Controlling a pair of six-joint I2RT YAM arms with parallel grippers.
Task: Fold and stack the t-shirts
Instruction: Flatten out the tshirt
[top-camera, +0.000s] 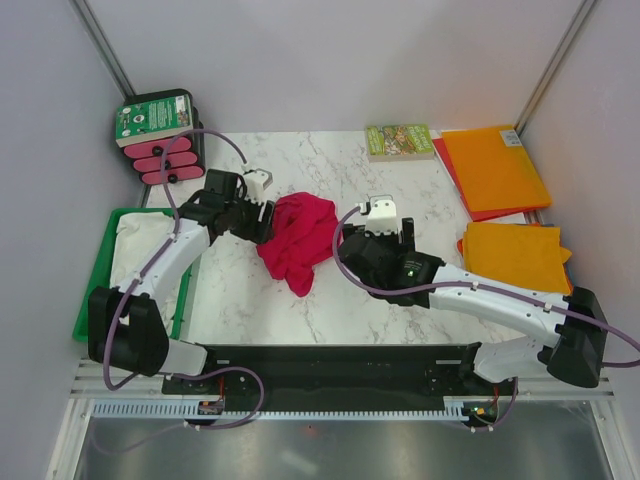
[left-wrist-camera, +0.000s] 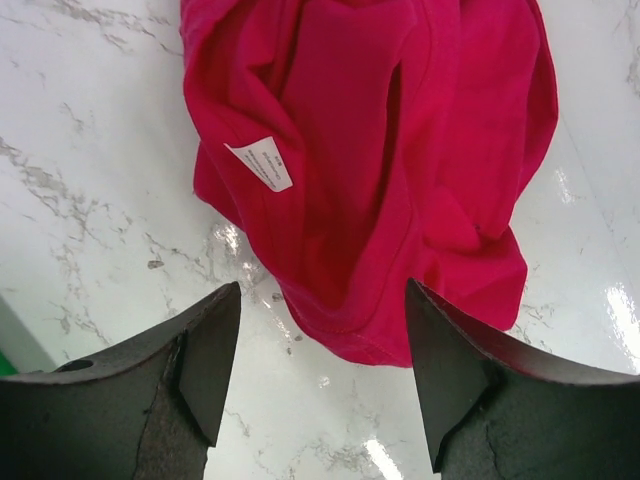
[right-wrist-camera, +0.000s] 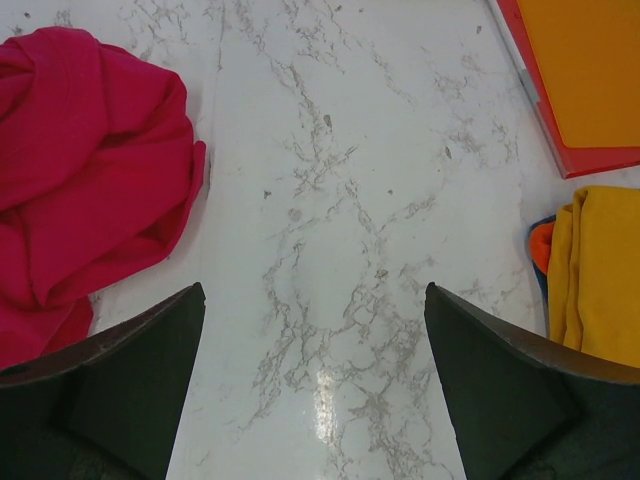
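Observation:
A crimson t-shirt (top-camera: 295, 240) (left-wrist-camera: 380, 150) (right-wrist-camera: 80, 170) lies crumpled at the table's middle, a white label showing on it. My left gripper (top-camera: 262, 225) (left-wrist-camera: 322, 300) is open at the shirt's left side; the hem lies below its fingers, which do not touch the cloth. My right gripper (top-camera: 372, 232) (right-wrist-camera: 314, 292) is open wide over bare marble just right of the shirt. A white t-shirt (top-camera: 140, 240) lies in the green tray (top-camera: 95, 290). A flat orange sheet lies at the back right, and a folded orange t-shirt is nearer.
A small green-covered book (top-camera: 398, 140) lies at the back edge. A black holder with pink pieces (top-camera: 160, 140) stands at the back left. A red flat sheet (top-camera: 470, 205) lies under the far orange sheet. Walls close in on both sides.

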